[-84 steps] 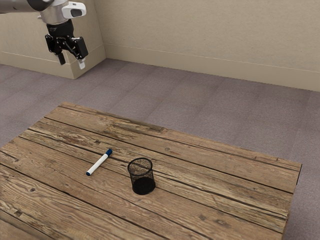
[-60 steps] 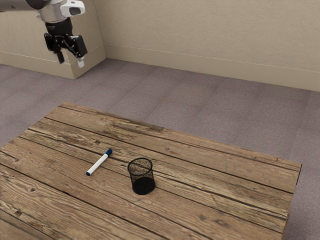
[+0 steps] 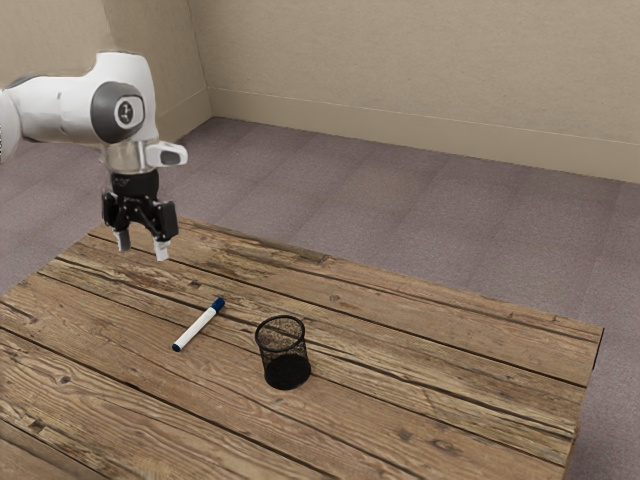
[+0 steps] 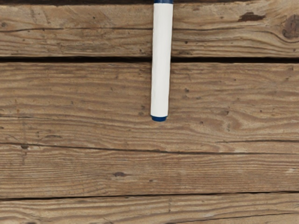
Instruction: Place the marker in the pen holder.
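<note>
At the exterior view's upper left, I've got my gripper (image 3: 143,247) hanging open above the wooden table (image 3: 450,385), fingers apart; left of centre, there's the marker (image 3: 199,326), white with blue ends, lying flat on the planks; and near it, lower centre, the black mesh pen holder (image 3: 286,372) stands upright!

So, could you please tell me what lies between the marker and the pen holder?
The wooden planks of the table lie between the marker and the pen holder, with no other object there; the exterior view shows this.
</note>
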{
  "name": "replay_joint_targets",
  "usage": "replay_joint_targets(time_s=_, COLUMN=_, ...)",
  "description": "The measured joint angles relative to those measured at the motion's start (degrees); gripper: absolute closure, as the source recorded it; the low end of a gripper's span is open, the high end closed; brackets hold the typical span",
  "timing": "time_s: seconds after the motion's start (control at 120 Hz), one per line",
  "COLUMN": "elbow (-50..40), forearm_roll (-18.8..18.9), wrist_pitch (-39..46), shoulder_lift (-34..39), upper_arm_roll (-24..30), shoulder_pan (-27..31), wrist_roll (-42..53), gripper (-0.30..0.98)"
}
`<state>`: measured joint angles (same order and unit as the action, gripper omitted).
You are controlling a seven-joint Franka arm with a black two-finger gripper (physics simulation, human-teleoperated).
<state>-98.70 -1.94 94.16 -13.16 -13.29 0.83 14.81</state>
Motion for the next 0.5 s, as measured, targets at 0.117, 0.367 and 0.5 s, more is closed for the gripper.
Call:
replay_joint_targets(time_s=0.117, elbow=-6.9, forearm_roll=1.1, wrist_pitch=10.1, shoulder_lift=-0.1, upper_arm_roll=1.0, shoulder_pan=-1.6, wrist_roll=0.5, gripper=0.02)
replay_joint_targets(time_s=0.367, elbow=-9.4, forearm_roll=2.3, wrist_pitch=22.8, shoulder_lift=-4.8, upper_arm_roll=1.2, shoulder_pan=-3.0, wrist_roll=1.4, gripper=0.02)
replay_joint_targets(time_s=0.5, elbow=-9.3, forearm_roll=1.5, wrist_pitch=25.6, shoulder_lift=-6.0, upper_arm_roll=1.3, shoulder_pan=-4.4, wrist_roll=1.8, gripper=0.02)
